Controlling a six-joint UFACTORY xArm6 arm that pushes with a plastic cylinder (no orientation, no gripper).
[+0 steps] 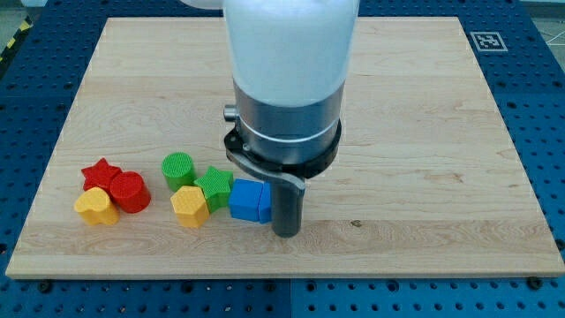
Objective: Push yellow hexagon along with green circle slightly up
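The wooden surface [424,132] filled most of the frame, light grain, sitting on a blue perforated base w/ a small black-and-white marker tag [487,41] at the upper right corner.

My arm body, white above & grey metal below, came down from the top centre & blocked the middle of the surface. No end effector that spreads or pinches here, just the dark rod; my tip [287,234] sat on the surface at lower centre, touching or just beside the right side of the blue block [248,200], which looked like 2 cubes set close together, tho I couldn't tell for sure.

Blocks all lay in a loose row across the lower left & lower centre. Centre cluster: green circle [178,170] stood at the cluster's upper left; yellow hexagon [190,206] was just below & a bit right of it, near but seemingly not touching. Green star [214,185] sat between hexagon & blue block, touching the hexagon's upper right & pressed against the blue block's left side.

So the task's pair was left of my tip, w/ the green star & the blue block in between; tip was apart from both hexagon & circle.

Left cluster, apart from the centre one: red star [100,172] at upper left, red cylinder [130,191] touching it on the right, yellow heart-ish block [96,208] below, touching both.
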